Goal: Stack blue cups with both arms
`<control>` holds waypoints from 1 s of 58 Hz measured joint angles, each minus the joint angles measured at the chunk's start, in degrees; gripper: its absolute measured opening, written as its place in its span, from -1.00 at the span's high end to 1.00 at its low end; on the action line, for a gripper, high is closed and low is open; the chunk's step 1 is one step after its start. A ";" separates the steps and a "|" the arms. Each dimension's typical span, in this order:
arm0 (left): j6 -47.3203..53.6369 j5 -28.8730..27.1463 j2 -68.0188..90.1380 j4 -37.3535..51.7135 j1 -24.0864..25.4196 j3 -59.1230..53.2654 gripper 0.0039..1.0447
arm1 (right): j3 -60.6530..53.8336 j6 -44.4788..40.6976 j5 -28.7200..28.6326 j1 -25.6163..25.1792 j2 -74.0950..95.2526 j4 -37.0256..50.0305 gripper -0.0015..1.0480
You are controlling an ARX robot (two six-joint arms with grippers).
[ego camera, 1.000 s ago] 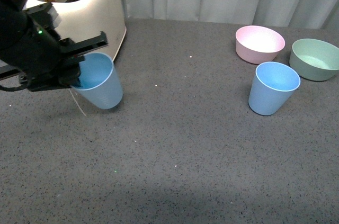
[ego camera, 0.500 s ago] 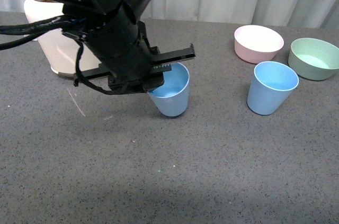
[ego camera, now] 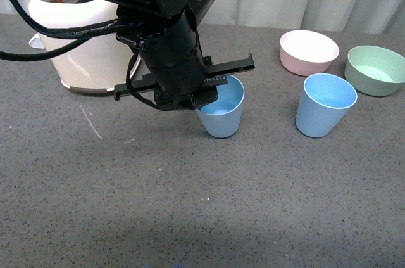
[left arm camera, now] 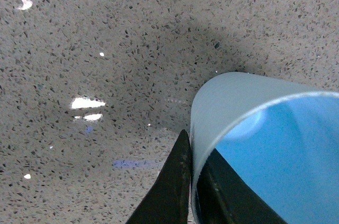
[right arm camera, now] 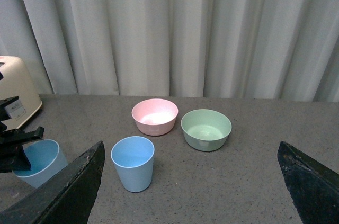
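Observation:
My left gripper (ego camera: 204,103) is shut on the rim of a light blue cup (ego camera: 223,114), one finger inside and one outside. The cup is held tilted at the table's middle; I cannot tell whether its base touches the table. The left wrist view shows the fingers (left arm camera: 177,181) pinching the cup wall (left arm camera: 228,107). The second blue cup (ego camera: 324,106) stands upright and free to the right, also in the right wrist view (right arm camera: 133,163). My right gripper (right arm camera: 190,147) is open and empty, high above the table and back from both cups. It is out of the front view.
A pink bowl (ego camera: 310,51) and a green bowl (ego camera: 378,70) sit behind the free cup. A cream toaster (ego camera: 88,40) stands at the back left. A grey curtain (right arm camera: 175,28) hangs behind the table.
My left arm has carried its blue cup to the right, from beside the toaster to the table's middle, nearer the second cup. The second cup and the bowls have not moved.

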 joint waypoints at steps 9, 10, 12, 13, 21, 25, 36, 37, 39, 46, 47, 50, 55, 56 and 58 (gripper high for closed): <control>-0.39 -0.70 -0.42 1.88 -0.20 -0.02 0.27 | 0.00 0.00 0.00 0.00 0.00 0.00 -0.81; -0.39 -0.70 -0.63 1.88 -0.20 -0.02 0.20 | 0.00 0.00 0.00 0.00 0.00 0.00 -0.81; -0.42 -0.87 -1.40 1.90 -0.17 -0.02 0.03 | 0.00 0.00 0.00 0.00 0.00 0.00 -0.81; -0.39 -1.01 -1.60 1.90 -0.17 -0.02 0.00 | 0.00 0.00 0.00 0.00 0.00 0.00 -0.81; -0.26 -4.35 -4.09 1.88 0.11 -0.07 -0.38 | 0.00 0.00 0.00 0.00 0.00 0.00 -0.81; -0.07 -5.25 -5.29 1.88 0.22 -0.07 -0.59 | 0.00 0.00 0.00 0.00 0.00 0.00 -0.81; 8.57 -15.15 -6.47 20.33 0.57 -7.61 -0.67 | 0.00 0.00 0.00 0.00 0.00 0.00 -0.81; 10.88 -16.96 -6.93 26.93 0.74 -10.84 -0.60 | 0.00 0.00 -0.02 0.00 0.00 0.00 -0.81; 16.92 -19.28 -8.11 39.60 1.38 -17.88 -0.46 | 0.00 0.00 0.00 0.00 0.00 0.00 -0.81; 29.92 -16.83 -16.04 79.08 6.03 -38.84 0.05 | 0.00 0.00 0.04 0.00 0.00 0.00 -0.81; 30.40 -16.59 -16.98 80.21 6.36 -39.74 0.09 | 0.00 0.00 0.02 0.00 0.00 0.00 -0.81; 31.67 -15.34 -22.18 82.40 8.11 -43.63 0.26 | 0.00 0.00 0.02 0.00 0.00 0.00 -0.81; 32.81 -13.73 -28.61 83.78 10.62 -49.13 0.54 | 0.00 0.00 -0.02 0.00 -0.02 0.00 -0.81; 33.05 -13.27 -30.12 83.93 11.15 -50.80 0.61 | 0.00 0.00 -0.02 0.00 -0.02 0.00 -0.81; 33.20 -12.39 -31.67 84.13 11.89 -52.83 0.71 | 0.00 0.00 -0.02 0.00 0.00 0.00 -0.81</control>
